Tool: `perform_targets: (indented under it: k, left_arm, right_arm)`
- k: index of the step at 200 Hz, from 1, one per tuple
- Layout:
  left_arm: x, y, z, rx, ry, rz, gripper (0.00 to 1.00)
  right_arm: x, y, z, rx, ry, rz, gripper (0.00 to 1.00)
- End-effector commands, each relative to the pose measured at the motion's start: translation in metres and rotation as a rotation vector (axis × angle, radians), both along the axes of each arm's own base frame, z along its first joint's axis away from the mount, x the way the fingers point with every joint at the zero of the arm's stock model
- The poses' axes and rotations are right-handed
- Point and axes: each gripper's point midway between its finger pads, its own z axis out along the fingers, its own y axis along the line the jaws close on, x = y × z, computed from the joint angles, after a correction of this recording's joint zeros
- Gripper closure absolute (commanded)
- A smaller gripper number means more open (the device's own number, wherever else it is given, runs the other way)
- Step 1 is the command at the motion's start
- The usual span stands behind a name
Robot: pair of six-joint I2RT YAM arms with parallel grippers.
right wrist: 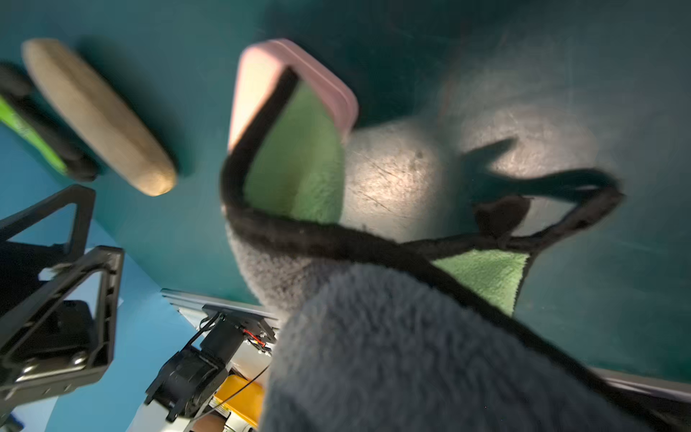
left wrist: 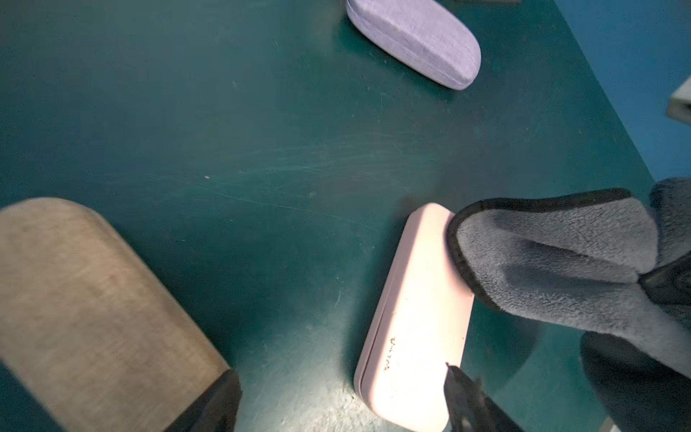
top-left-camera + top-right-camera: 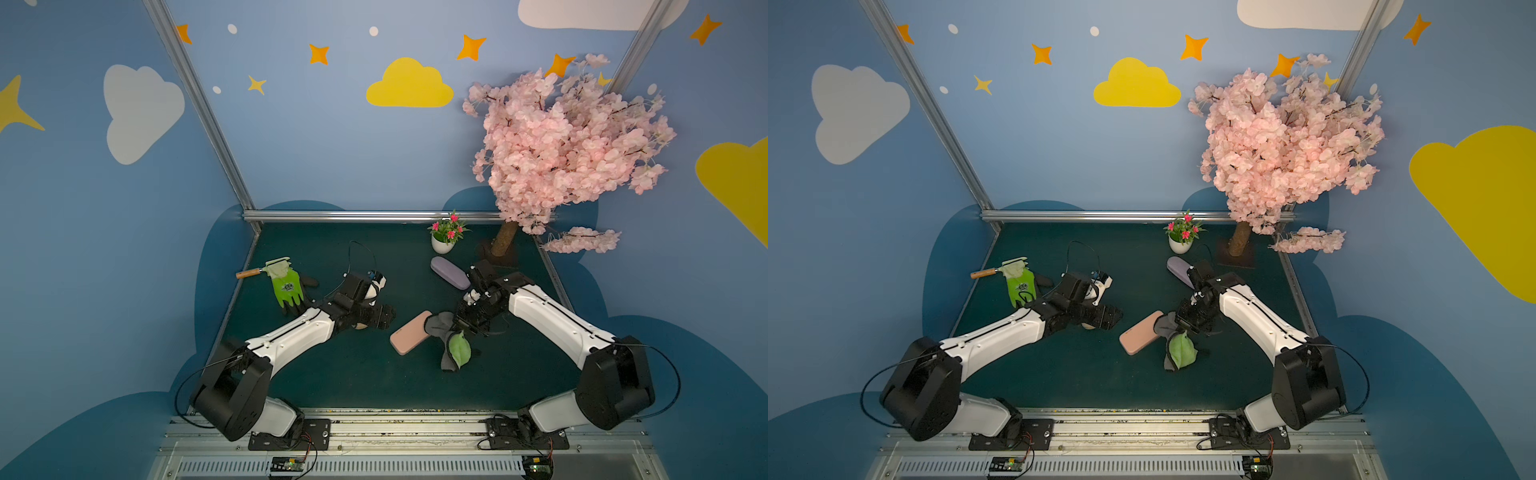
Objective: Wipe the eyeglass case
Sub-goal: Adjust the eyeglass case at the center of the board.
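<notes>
Pink rounded eyeglass case (image 3: 409, 334) lies on the dark green desk (image 3: 353, 382) at lower centre, one end under the grey-and-green fleece cloth (image 3: 459, 349) clamped in the right tool (image 3: 457, 326); left tool (image 3: 384, 316) nearby, jaws apart.

Both top views: cam head high over table (image 3: 374, 374) front edge, facing down & twd back wall (image 3: 332, 145); near-identical, whole scene. L wrist cam: low, close, faces pink case (image 2: 415, 325). R wrist cam: v. close behind cloth (image 1: 374, 355), blurry, sees same pink case from the other side.
</notes>
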Motion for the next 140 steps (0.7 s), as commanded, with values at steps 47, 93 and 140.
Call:
perform_targets:
  k: [47, 93, 140]
  left_arm:
    - [-0.050, -0.057, -0.029, -0.156, 0.219, -0.273, 0.23]
    - [-0.069, -0.082, -0.032, -0.178, 0.273, -0.384, 0.21]
    - [-0.083, -0.122, -0.020, -0.164, 0.273, -0.529, 0.20]
  right_arm:
    - [0.036, 0.011, -0.053, 0.010, 0.035, -0.063, 1.00]
    - [0.070, 0.022, -0.048, 0.011, -0.019, 0.024, 1.00]
    - [0.102, 0.058, -0.038, 0.130, -0.031, 0.134, 1.00]
